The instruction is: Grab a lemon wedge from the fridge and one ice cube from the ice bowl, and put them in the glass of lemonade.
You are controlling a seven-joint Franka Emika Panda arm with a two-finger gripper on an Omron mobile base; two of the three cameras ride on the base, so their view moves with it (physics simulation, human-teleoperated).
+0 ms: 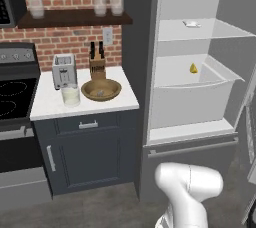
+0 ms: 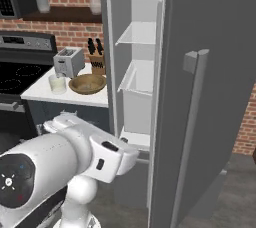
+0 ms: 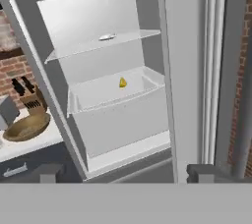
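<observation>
Brick-walled kitchen, fridge [image 1: 200,62] door swung wide. My tool [image 3: 120,176] is spread wide, gripping nothing. Lemon wedge [image 1: 193,68] sits on the clear shelf above the white drawer [image 1: 190,99]; I could easily clip the shelf's front edge or nudge the wedge away.

The fridge [image 1: 200,72] stands open, with the lemon wedge [image 1: 193,68] on the clear shelf above its white drawer [image 1: 192,97]. On the counter [image 1: 120,103] beside it sit the ice bowl [image 1: 101,90] and the glass of lemonade [image 1: 71,97].
</observation>
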